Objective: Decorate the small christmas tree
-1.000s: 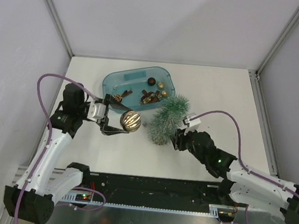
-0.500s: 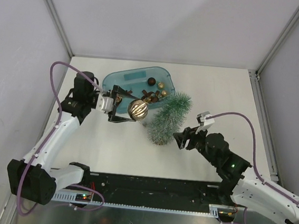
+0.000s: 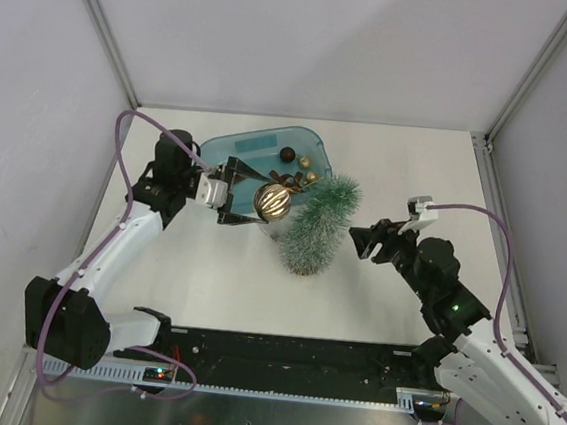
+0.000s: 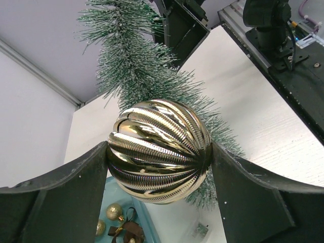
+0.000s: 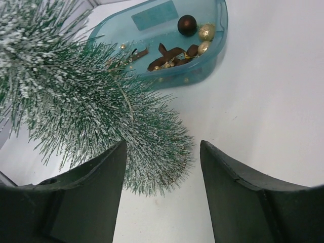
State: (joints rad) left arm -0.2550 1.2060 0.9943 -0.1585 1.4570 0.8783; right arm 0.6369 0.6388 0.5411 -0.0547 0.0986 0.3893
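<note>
A ribbed gold ball [image 3: 272,201] is being gripped by the left gripper [image 3: 260,202] at the ten o'clock side of the small christmas tree [image 3: 317,231], over the five o'clock edge of the blue tub [image 3: 237,154]. The right gripper [image 3: 364,243] is being held with jaws apart near the tree's three o'clock, not touching it.

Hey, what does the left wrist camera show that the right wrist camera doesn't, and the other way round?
Only the left wrist view: the ribbed gold bauble clamped in the left gripper, and the black mounting rail at the table's edge.
Only the right wrist view: a dark brown ball inside the blue tub.
Both: the frosted small christmas tree, small gold balls in the tub, and the white table.
</note>
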